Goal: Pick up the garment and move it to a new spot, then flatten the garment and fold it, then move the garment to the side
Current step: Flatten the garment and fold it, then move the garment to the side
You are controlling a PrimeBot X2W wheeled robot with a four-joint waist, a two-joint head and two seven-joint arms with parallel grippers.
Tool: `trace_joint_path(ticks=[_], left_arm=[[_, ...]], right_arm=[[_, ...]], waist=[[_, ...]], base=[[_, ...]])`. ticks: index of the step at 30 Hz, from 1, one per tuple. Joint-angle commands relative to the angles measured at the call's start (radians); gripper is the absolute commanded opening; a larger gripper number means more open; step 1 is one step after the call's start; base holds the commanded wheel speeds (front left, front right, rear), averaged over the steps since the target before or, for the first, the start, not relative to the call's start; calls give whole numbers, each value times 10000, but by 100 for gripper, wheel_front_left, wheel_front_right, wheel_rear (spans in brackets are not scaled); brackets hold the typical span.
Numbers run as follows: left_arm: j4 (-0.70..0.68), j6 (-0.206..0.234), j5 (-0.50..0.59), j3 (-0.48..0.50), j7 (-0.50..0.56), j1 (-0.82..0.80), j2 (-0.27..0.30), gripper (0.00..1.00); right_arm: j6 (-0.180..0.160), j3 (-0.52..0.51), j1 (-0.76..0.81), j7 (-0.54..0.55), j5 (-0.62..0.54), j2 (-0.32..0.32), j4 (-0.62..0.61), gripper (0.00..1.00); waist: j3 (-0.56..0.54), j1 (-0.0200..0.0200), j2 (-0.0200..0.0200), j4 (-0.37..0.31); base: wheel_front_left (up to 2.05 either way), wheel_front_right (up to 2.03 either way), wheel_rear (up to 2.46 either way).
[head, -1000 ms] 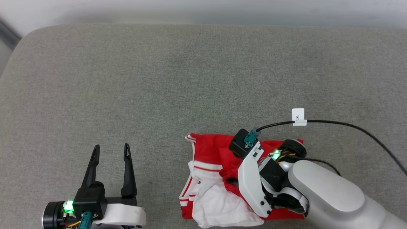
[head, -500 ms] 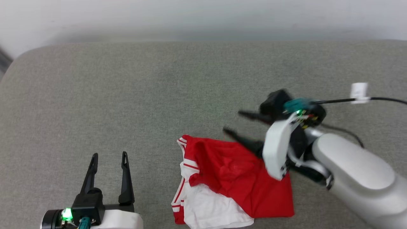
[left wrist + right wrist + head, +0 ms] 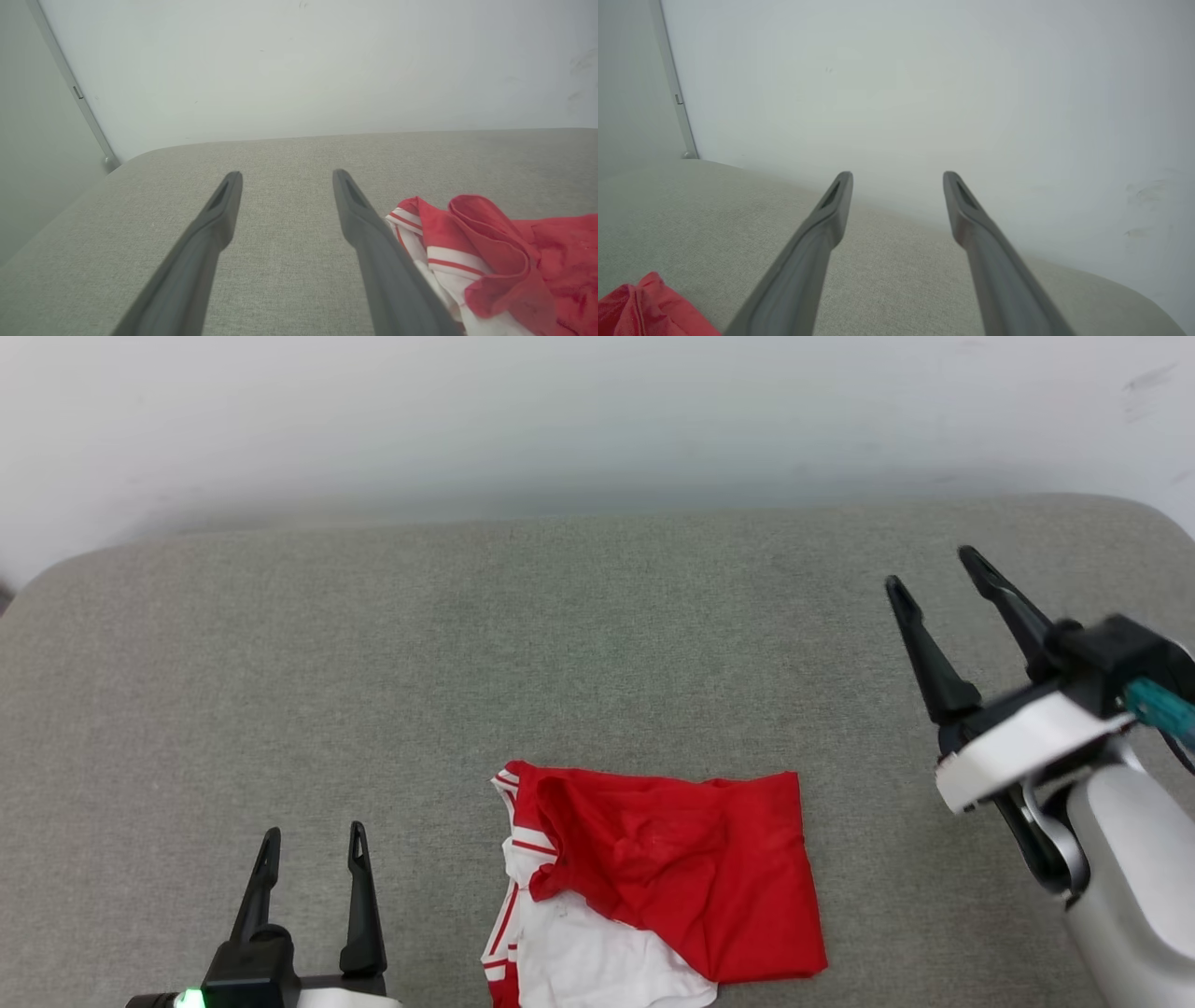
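Head view: the garment (image 3: 672, 868) lies as a compact, roughly rectangular bundle on the grey cushion (image 3: 467, 644), near its front edge. Red cloth is uppermost, and a white sleeve (image 3: 588, 961) with striped trim protrudes at the bundle's lower left. No lettering is visible. The left gripper (image 3: 314, 829) sits low at the left, well apart from the bundle, with its fingers spread and nothing held. The right gripper (image 3: 932, 568) hangs right of and beyond the bundle, clear of it, and is likewise spread and empty.

Left wrist view: the left gripper (image 3: 287, 173) points over bare cushion, with the garment (image 3: 490, 252) off to one side.

Right wrist view: the right gripper (image 3: 898, 174) faces the cushion's far edge, and a red corner of the garment (image 3: 640, 308) shows at lower left.

Assessment: the fold appears complete, though loose. The step in hand is probably the move to the side. That move calls for a pinch through all layers at one edge, followed by a low carry or slide so the bundle does not open.
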Motion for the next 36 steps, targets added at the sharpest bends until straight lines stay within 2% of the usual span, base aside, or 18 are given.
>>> trace_joint_path(ticks=[1, 2, 3, 6, 14, 21, 26, 29, 33, 36], left_arm=[[-52, -11, -32, 32, -46, 136, -23, 100], [-54, -13, -41, 36, -46, 171, -22, 100], [-79, -46, -71, 67, -46, 315, -31, 100], [-70, -106, -111, 80, -46, 371, -35, 100], [-71, -168, -131, 130, -46, 535, -46, 100], [-30, -242, -139, 148, -46, 565, -52, 100], [-19, -275, -134, 163, -46, 417, -53, 100], [25, -304, -120, 148, -46, 333, -54, 100], [41, -359, -124, 138, -46, 243, -54, 100], [56, -383, -155, 120, -46, 144, -54, 100]], right_arm=[[-3, -454, 470, -55, -317, 226, -188, 100], [-3, -916, 802, -68, -502, 437, -472, 100], [-3, -2489, 2693, -65, -1357, 1246, -1802, 100], [-3, -3012, 4009, -64, -1736, 1729, -2542, 100], [-3, -3463, 5532, -66, -2005, 2461, -3266, 100], [-3, -3498, 5579, -67, -2058, 2693, -3668, 100], [-3, -3249, 4618, -67, -1935, 2201, -3828, 100], [-3, -2594, 3628, 208, -1427, 1524, -3702, 100], [-3, -1584, 2446, 1768, -579, 500, -3652, 100], [-5, -633, 1761, 3810, 577, -331, -3550, 100]], waist=[[-71, 0, 0, -50], [-97, 0, 0, -57], [-192, 0, 0, -69], [-254, 0, 0, -51], [-385, 0, 0, -38], [-402, 0, 0, -55], [-343, 0, 0, -55], [-312, 0, 0, -21], [-181, 0, 0, 73], [-81, 0, 0, 142]], base=[[0, 0, 0], [0, 0, 0], [0, 0, 0], [0, 0, 0], [0, 0, 0], [0, 0, 0], [0, 0, 0], [0, 0, 0], [0, 0, 0], [0, 0, 0]])
